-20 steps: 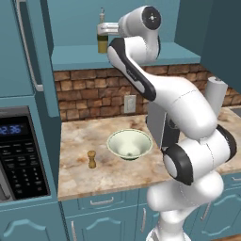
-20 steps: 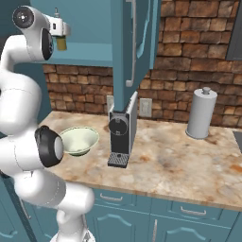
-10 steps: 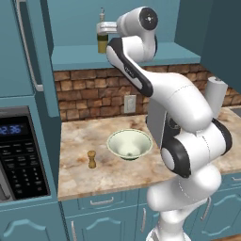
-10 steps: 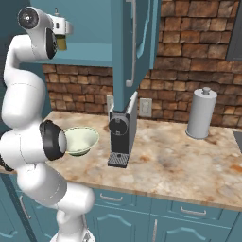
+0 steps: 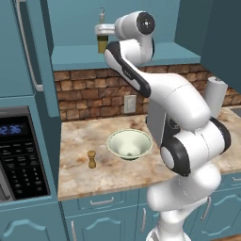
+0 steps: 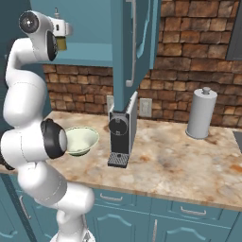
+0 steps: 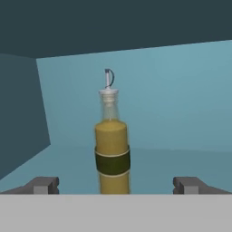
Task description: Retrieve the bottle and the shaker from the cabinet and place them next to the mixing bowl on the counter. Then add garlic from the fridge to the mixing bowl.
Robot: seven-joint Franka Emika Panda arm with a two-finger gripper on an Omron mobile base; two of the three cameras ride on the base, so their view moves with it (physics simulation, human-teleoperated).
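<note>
We see only small changes over the last second. The arm's upper links shift: the wrist housing sits slightly further left in the left base view than a second ago, closing on the bottle [image 5: 102, 38] on the cabinet [image 5: 117, 56] shelf. In the right base view the wrist edges a touch further right toward the bottle [image 6: 60, 38]. The elbow also folds in a little tighter above the mixing bowl [image 5: 129, 143]. In the hand view the gripper [image 7: 117, 185] has one fingertip either side of the bottle [image 7: 112, 154], not touching it.

White glossy rounded arm segments, dark joint bands, small dark finger tips.
</note>
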